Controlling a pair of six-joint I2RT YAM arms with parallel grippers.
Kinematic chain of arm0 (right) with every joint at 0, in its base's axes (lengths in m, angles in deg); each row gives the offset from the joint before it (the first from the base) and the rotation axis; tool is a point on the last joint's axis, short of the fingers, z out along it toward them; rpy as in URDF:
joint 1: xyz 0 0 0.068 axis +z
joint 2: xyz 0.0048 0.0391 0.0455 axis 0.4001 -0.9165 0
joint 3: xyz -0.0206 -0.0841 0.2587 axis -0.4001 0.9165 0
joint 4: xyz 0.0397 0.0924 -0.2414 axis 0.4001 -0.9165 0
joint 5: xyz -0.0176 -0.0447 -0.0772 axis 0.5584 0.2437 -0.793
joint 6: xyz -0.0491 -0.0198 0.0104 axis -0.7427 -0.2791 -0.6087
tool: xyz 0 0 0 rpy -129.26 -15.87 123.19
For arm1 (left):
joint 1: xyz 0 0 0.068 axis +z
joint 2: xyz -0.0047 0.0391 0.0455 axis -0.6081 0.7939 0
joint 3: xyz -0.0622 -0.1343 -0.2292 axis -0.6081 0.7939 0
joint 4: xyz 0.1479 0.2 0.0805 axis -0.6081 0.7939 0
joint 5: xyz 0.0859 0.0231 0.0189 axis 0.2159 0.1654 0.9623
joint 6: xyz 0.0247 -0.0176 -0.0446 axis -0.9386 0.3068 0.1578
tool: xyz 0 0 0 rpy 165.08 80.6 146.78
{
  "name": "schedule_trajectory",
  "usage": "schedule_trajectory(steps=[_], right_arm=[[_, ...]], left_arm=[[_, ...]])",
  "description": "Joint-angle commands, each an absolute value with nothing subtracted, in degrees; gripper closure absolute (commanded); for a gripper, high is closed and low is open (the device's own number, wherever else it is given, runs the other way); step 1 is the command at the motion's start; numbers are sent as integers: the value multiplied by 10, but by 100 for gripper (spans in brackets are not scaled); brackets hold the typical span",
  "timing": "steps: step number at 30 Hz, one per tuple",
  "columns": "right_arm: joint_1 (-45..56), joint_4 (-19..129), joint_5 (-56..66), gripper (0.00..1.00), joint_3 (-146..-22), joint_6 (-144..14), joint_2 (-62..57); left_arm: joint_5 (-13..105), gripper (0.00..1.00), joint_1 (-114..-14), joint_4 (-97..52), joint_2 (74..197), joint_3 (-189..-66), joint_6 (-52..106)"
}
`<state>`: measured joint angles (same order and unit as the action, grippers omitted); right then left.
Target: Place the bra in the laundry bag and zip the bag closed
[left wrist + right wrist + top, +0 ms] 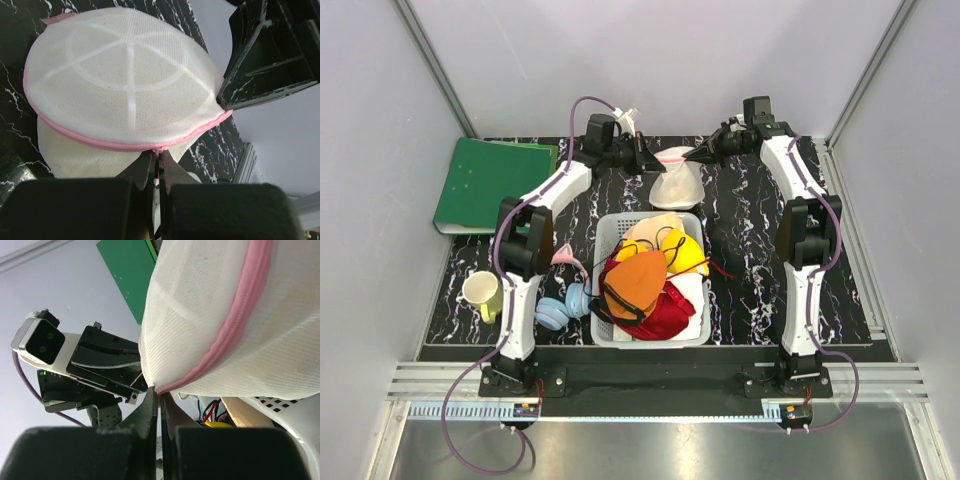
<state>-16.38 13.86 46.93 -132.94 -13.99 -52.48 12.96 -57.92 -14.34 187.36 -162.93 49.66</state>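
Now the left gripper (648,156) and right gripper (700,154) are each pressed together on the pink zipper rim of the bag (676,185), pinching opposite sides; it hangs between them over the desk (750,260), just beyond the basket (610,222)

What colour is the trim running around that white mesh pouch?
Pink. The zipper rim of the laundry bag shows best in the left wrist view.
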Motion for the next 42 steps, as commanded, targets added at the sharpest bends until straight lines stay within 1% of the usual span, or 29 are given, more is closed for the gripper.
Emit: schedule_trajectory(steps=[1, 4, 7, 10, 11, 13, 14, 15, 16, 17, 19, 21, 25, 27, 30, 33, 36, 37, 42], right_arm=[[-170, 150, 509, 100, -1355, -172, -497], [-172, 136, 498, 100, -1393, -190, -525], [-172, 83, 467, 99, -1448, -219, -560], [-172, 23, 410, 84, -1495, -233, -582], [-172, -5, 372, 70, -1505, -231, -584], [-172, -34, 328, 57, -1501, -229, -578], [-171, -59, 283, 45, -1495, -225, -561], [-171, -65, 261, 39, -1484, -222, -549], [-171, -61, 227, 36, -1447, -218, -533], [-171, -57, 215, 33, -1428, -212, -499], [-170, -44, 191, 28, -1375, -194, -467], [-164, -22, 189, 24, -1331, -174, -419], [-146, 65, 179, 21, -1185, -84, -321], [-144, 76, 164, 18, -1151, -59, -294], [-140, 137, 168, 18, -1079, 5, -251], [-120, 173, 176, 22, -1065, 41, -256], [-105, 183, 178, 37, -1076, 63, -280], [-102, 189, 170, 39, -1076, 70, -285], [-92, 189, 162, 44, -1071, 74, -287]], left_arm=[[136, 100, -574, -107, 1822, -1634, 411], [136, 100, -580, -106, 1807, -1617, 397], [129, 100, -592, -105, 1799, -1606, 400], [147, 100, -608, -115, 1793, -1590, 419], [150, 100, -614, -129, 1793, -1588, 430], [160, 100, -619, -161, 1800, -1574, 462], [162, 100, -624, -173, 1802, -1570, 471], [162, 100, -627, -179, 1807, -1570, 486], [164, 100, -629, -182, 1815, -1574, 491], [165, 100, -632, -183, 1819, -1576, 493], [167, 100, -637, -183, 1819, -1577, 492], [168, 100, -643, -185, 1816, -1575, 490], [172, 100, -650, -187, 1808, -1568, 492], [173, 100, -651, -186, 1805, -1565, 491], [170, 100, -652, -181, 1797, -1559, 487], [173, 100, -657, -178, 1793, -1550, 484], [172, 100, -661, -177, 1787, -1546, 484], [171, 100, -661, -177, 1786, -1546, 485], [173, 100, -662, -168, 1785, -1556, 478]])
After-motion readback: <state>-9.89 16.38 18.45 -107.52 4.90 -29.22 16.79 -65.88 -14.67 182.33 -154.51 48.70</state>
